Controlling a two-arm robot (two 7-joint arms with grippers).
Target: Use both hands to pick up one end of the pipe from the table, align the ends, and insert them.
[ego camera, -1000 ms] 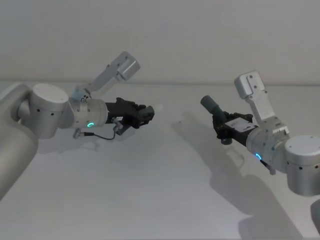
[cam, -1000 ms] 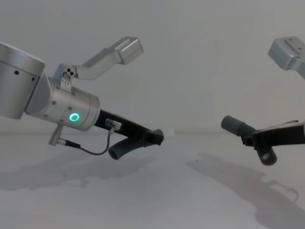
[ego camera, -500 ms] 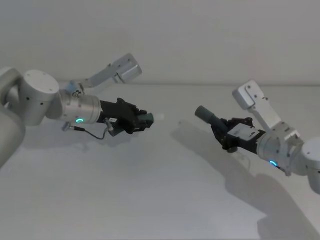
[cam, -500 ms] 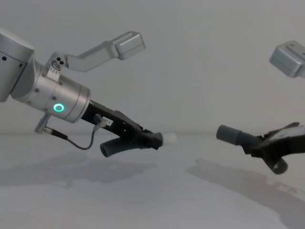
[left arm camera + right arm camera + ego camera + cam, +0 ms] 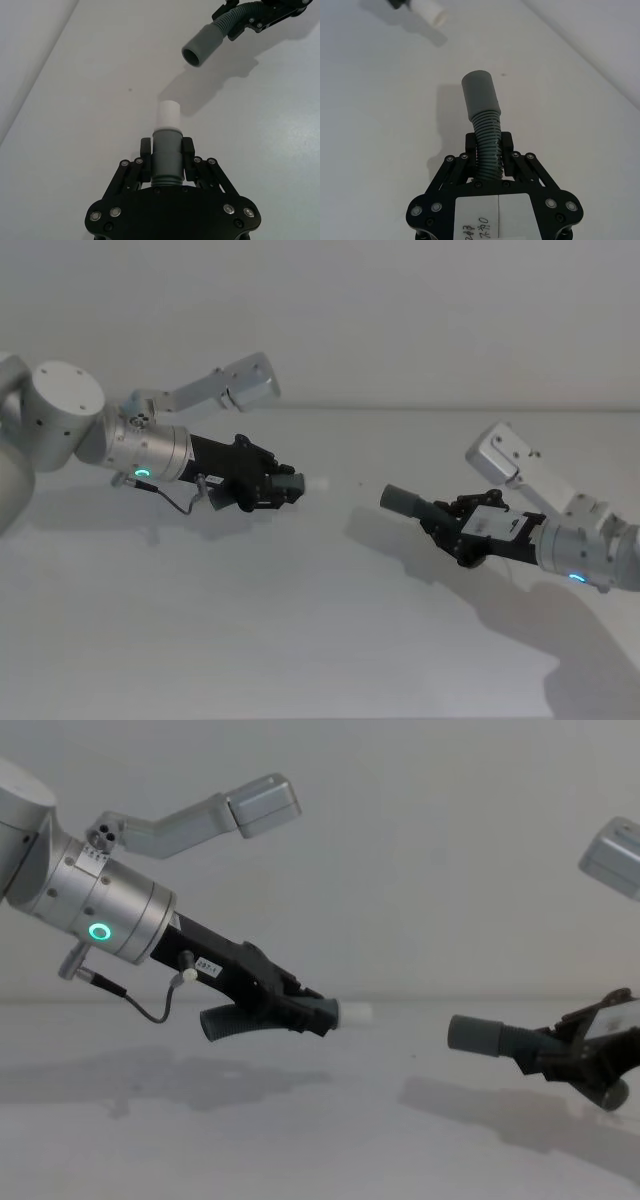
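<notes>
My left gripper (image 5: pixel 272 490) is shut on one pipe piece (image 5: pixel 338 1013), held in the air above the table (image 5: pixel 300 640). Its straight grey end (image 5: pixel 166 152) with a white tip (image 5: pixel 168 114) points right, and the dark bent end (image 5: pixel 215 1022) hangs under the fingers. My right gripper (image 5: pixel 455 530) is shut on the ribbed part (image 5: pixel 486 145) of the other pipe piece. That piece's grey collar end (image 5: pixel 404 502) points left at the white tip. A short gap separates the two ends, with the collar slightly lower in the chest view.
A plain pale wall stands behind the table. The arms' shadows lie on the surface below them. Each arm's silver camera bracket (image 5: pixel 245 382) sticks up above its wrist.
The right gripper has moved lower, while the left wrist has risen and drawn back left. The left piece's white tip still points right. The right piece's collar has dropped and levelled toward it, narrowing the gap.
</notes>
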